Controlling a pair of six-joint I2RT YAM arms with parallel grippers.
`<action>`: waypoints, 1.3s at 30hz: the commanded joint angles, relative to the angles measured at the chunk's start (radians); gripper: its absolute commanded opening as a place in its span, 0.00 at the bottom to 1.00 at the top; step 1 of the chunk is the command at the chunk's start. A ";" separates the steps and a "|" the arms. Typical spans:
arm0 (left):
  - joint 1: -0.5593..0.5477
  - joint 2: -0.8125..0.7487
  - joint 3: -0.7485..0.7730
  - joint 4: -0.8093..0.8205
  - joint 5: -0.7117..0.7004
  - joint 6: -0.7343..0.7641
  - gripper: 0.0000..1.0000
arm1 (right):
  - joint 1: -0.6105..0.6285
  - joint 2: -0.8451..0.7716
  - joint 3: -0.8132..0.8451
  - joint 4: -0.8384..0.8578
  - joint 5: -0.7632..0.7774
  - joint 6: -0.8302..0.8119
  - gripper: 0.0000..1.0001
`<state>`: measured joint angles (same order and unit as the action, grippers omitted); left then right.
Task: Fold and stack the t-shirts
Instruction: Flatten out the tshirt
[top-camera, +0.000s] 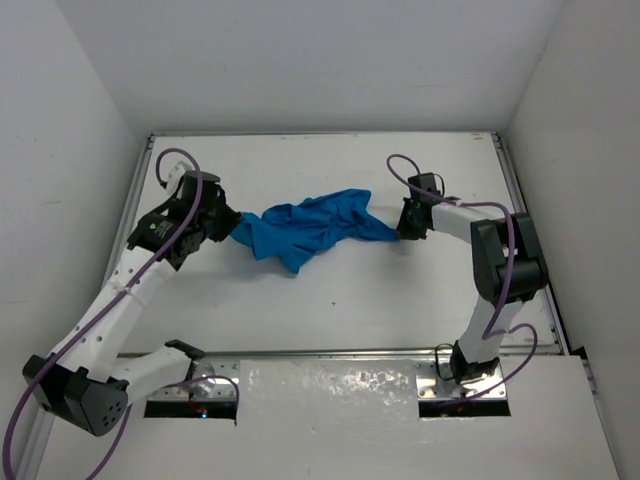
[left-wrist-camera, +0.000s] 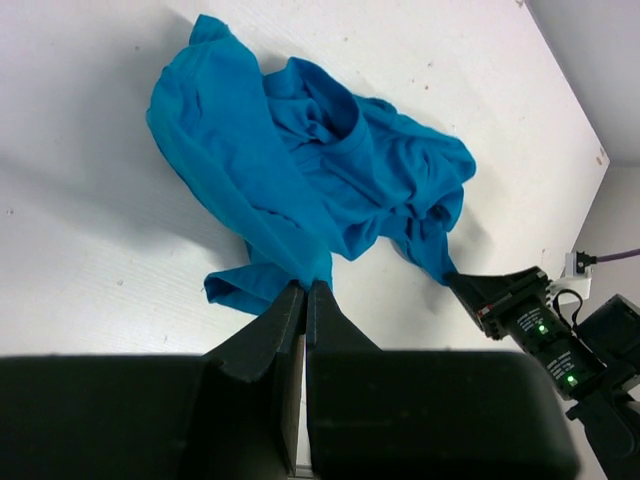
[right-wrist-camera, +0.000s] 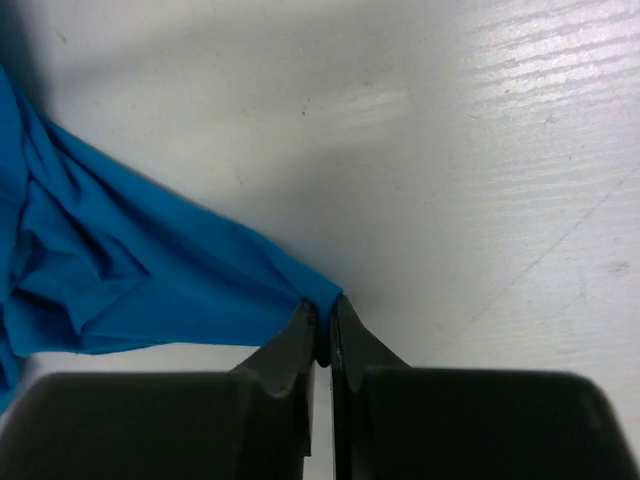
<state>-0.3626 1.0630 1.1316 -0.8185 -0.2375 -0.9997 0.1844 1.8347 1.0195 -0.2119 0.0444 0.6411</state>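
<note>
Top external view: a crumpled blue shirt (top-camera: 312, 228) lies at the centre of a white table (top-camera: 330, 310), strung between two arms. The left gripper (top-camera: 232, 222) meets the cloth at its left end and the right gripper (top-camera: 402, 232) meets it at its right end. Left wrist view: the left gripper's jaws are closed tight, pinching a fold at the lower edge of the bunched shirt. Right wrist view: the right gripper's jaws are pressed together on a pointed corner of cloth, low in the centre of the frame. The step in hand looks like spreading the shirt flat before folding. To do it well, both arms would likely lift a little and draw apart evenly, towards the left and right of the frame, so the bunch opens out. The right hold takes in very little cloth and may slip if pulled hard.
</note>
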 joint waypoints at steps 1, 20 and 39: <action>0.013 0.005 0.062 0.024 -0.028 0.022 0.00 | 0.006 -0.011 0.047 -0.041 0.049 -0.015 0.00; 0.263 0.236 0.606 0.025 -0.046 0.136 0.00 | -0.102 -0.367 0.645 -0.363 0.238 -0.280 0.00; 0.280 0.152 0.734 -0.071 -0.069 0.144 0.00 | -0.105 -0.454 0.887 -0.561 0.489 -0.193 0.00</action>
<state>-0.0963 1.2774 1.8202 -0.8841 -0.2928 -0.8654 0.0818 1.4128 1.8702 -0.6891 0.4419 0.4011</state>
